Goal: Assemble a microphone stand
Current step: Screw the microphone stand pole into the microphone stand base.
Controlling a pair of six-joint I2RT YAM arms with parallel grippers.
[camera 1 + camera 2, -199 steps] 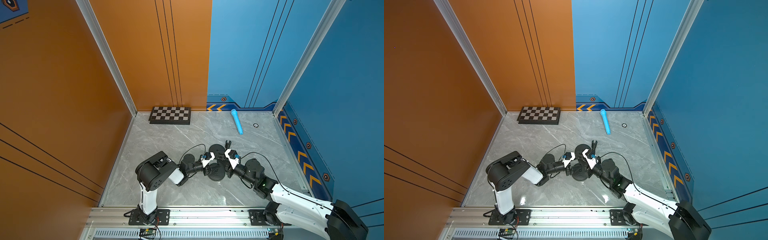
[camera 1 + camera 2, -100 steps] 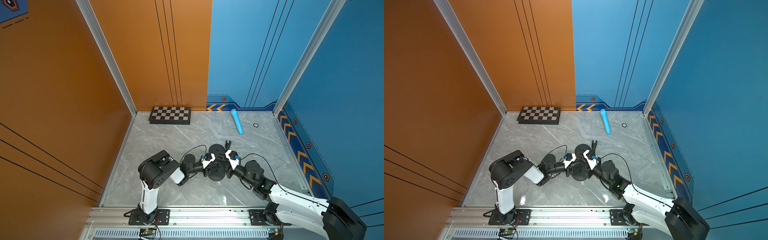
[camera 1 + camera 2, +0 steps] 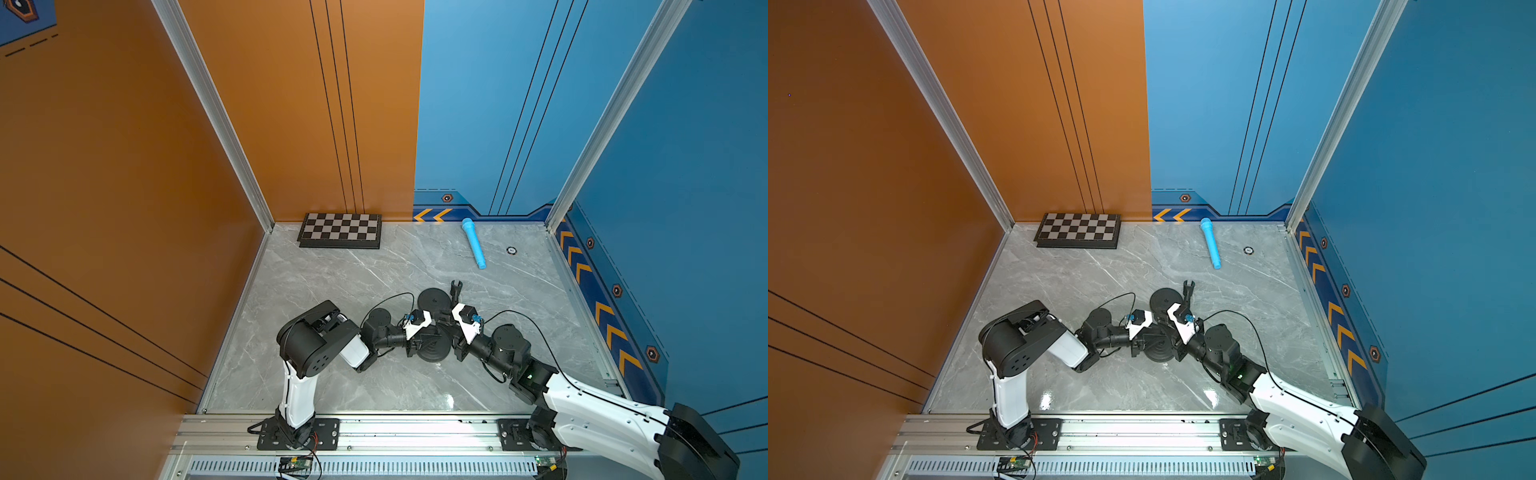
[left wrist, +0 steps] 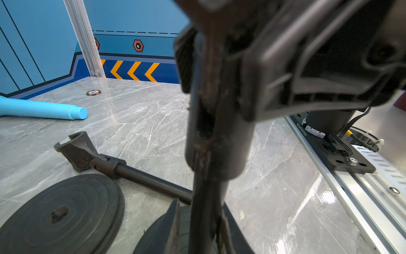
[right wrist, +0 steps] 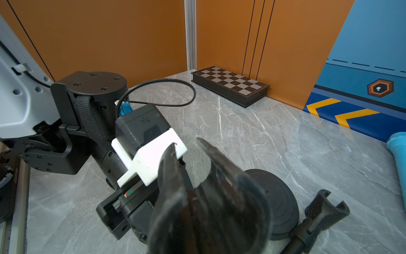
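both arms wear white shells over round black joints, the left arm (image 3: 297, 390) and the right arm (image 3: 594, 415) alike. thin black cables (image 5: 169, 80) loop to black-and-white wrist cameras (image 5: 142, 127) with blue plugs (image 5: 125, 108); black base plates (image 3: 297, 434) carry screws.

Chessboard (image 3: 340, 230) lies behind the base (image 3: 433, 298) (microphone (image 3: 473, 243) to its right).

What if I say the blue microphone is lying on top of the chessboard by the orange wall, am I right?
Not quite. The blue microphone is lying on the grey table, not on top of the chessboard. There is bare table between the two. The chessboard really is by the orange wall. Both top views show this.
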